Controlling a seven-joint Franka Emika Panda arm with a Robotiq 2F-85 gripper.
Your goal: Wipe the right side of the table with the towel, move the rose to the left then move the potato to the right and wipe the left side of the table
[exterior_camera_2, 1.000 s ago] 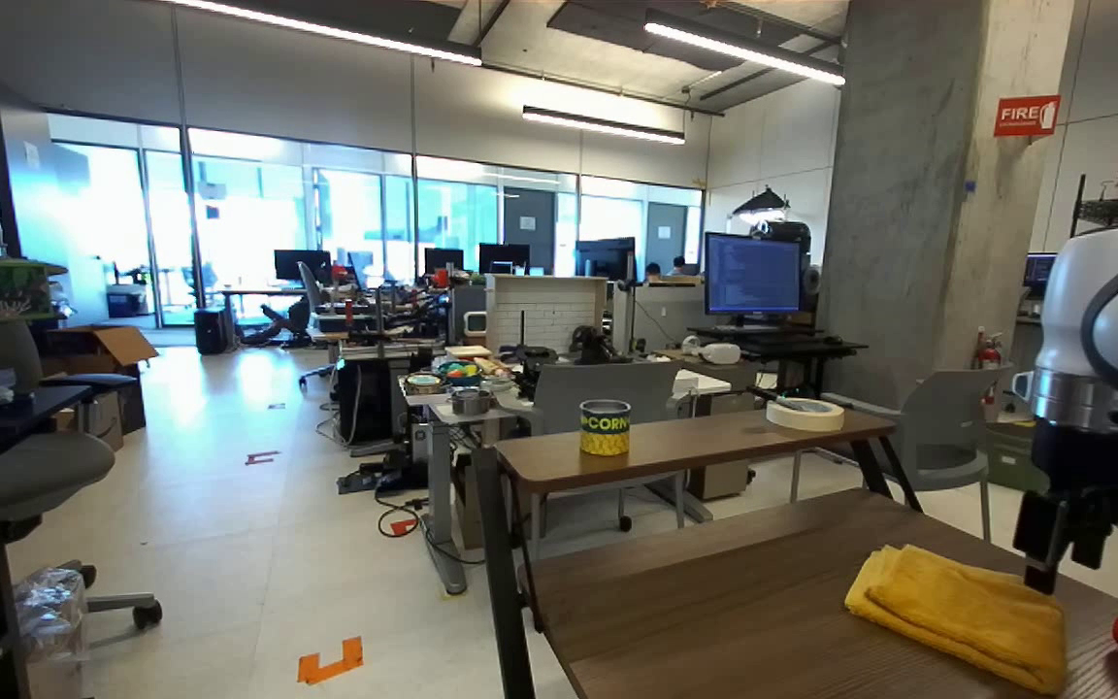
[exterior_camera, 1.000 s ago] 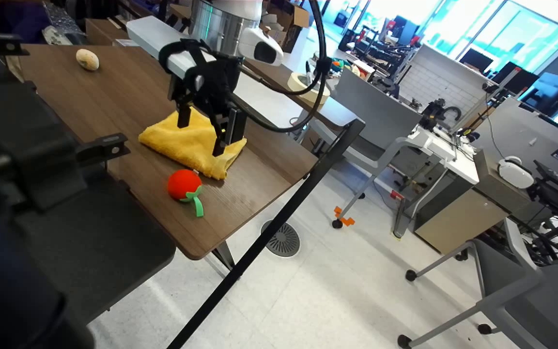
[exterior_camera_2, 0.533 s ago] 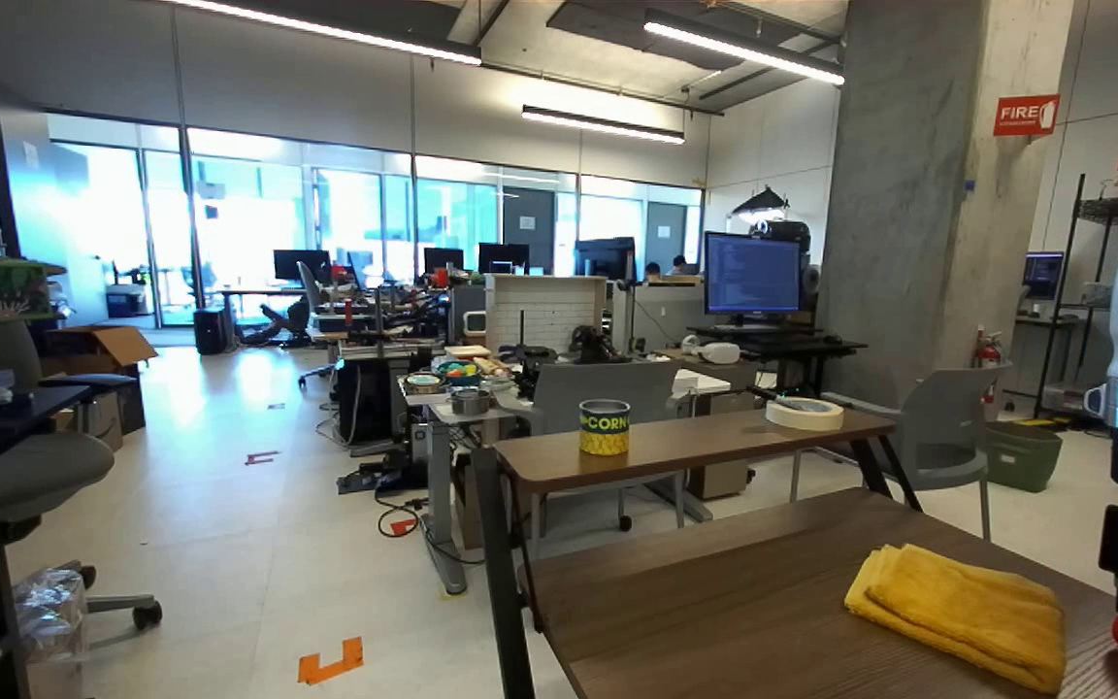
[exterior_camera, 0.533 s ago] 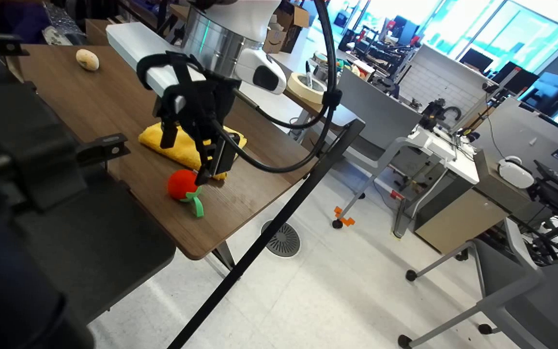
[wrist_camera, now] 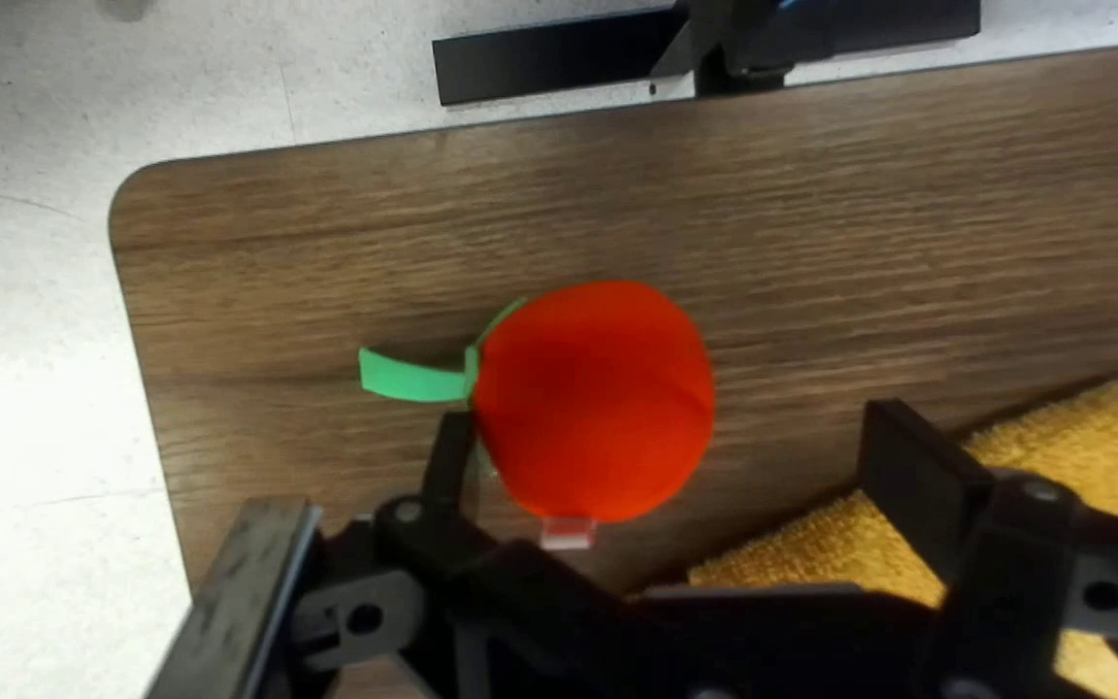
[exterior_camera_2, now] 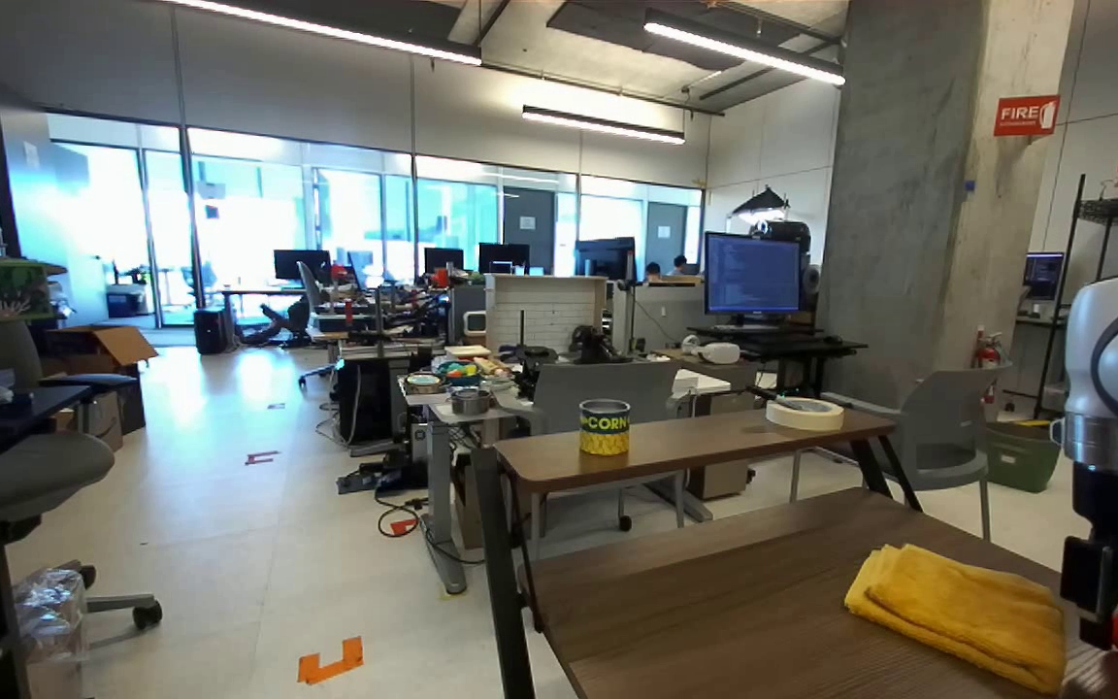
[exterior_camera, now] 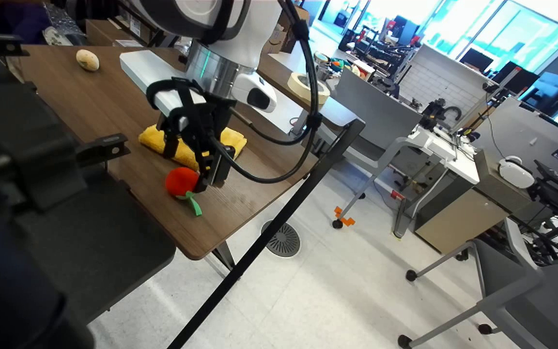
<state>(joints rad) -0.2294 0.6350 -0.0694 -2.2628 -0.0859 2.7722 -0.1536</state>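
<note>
The rose (wrist_camera: 593,398) has shifted slightly — round, bright red, green-stemmed — the jaws wide apart, one perhaps touching it.

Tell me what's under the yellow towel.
The towel rests on the brown table, which shows around it; everything directly beneath is covered, so I can't tell if anything else lies there.
</note>
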